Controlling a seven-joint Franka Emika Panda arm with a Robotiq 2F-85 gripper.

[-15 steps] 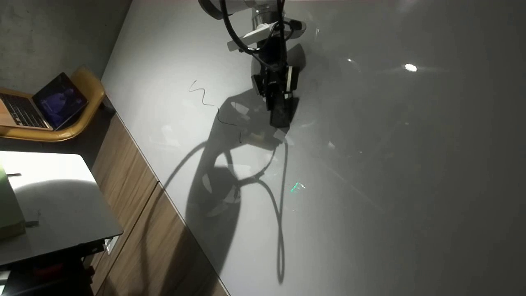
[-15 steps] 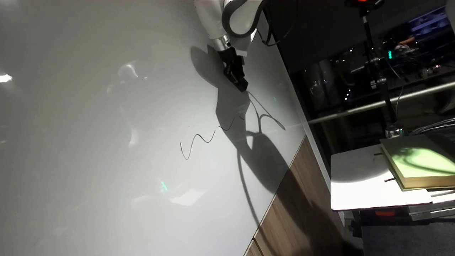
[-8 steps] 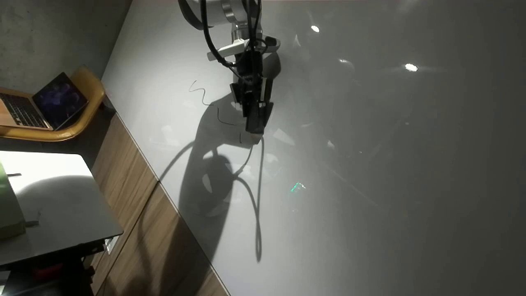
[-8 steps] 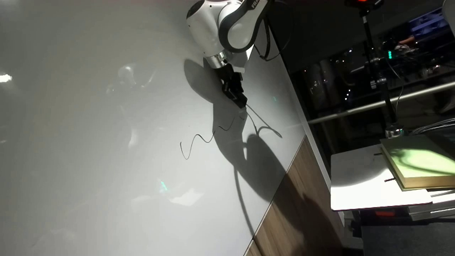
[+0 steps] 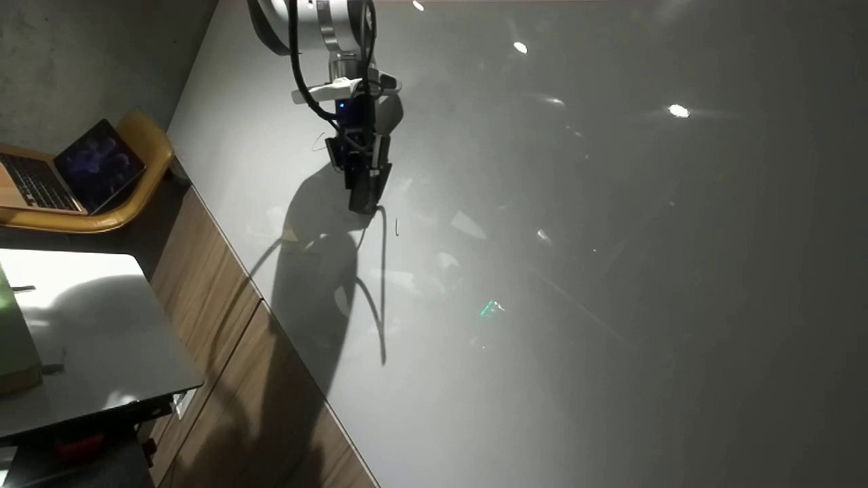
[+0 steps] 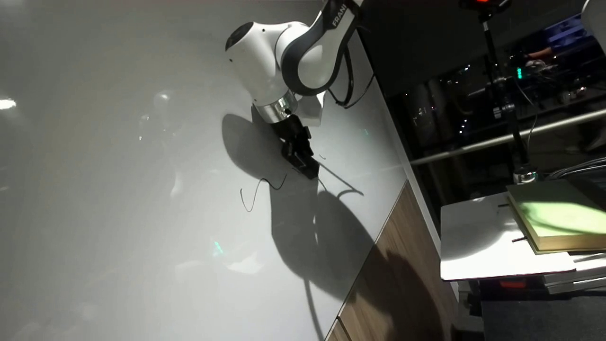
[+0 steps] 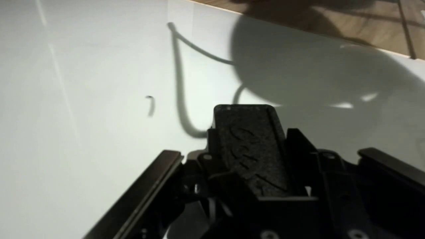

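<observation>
One white robot arm (image 6: 255, 66), one black two-finger gripper (image 7: 253, 132), jaws clamped on one dark-grey speckled rectangular block (image 7: 252, 156) with several thin black strokes across its face. Block is at one large glossy white surface (image 5: 610, 271), in from the wood-fronted edge, toward the corner where that edge meets the side edge by the dark background. Lower end is right at the surface; can't tell if it touches. Two ink marks clearly separate: one long thin black wavy line (image 6: 263, 179) and one short hooked black stroke (image 7: 152, 105). Block lies between them in an exterior view, stroke just beside it; a sliver of a third line shows tight against the block. Two brown wood-grain panels (image 5: 196, 271) run along the edge, one seam between. Off that edge: one open laptop (image 5: 98, 166) on one mustard-yellow chair (image 5: 156, 156); one white rounded-corner board (image 6: 473, 255) carrying one thick light-green book (image 6: 563, 218), two dark tabs poking out from the book's near side. One black jointed stand (image 6: 507, 108) past the side edge. Writing: "FRAN" readable on the arm's dark band, rest out of sight. Laptop screen glows purple, too small to read.
</observation>
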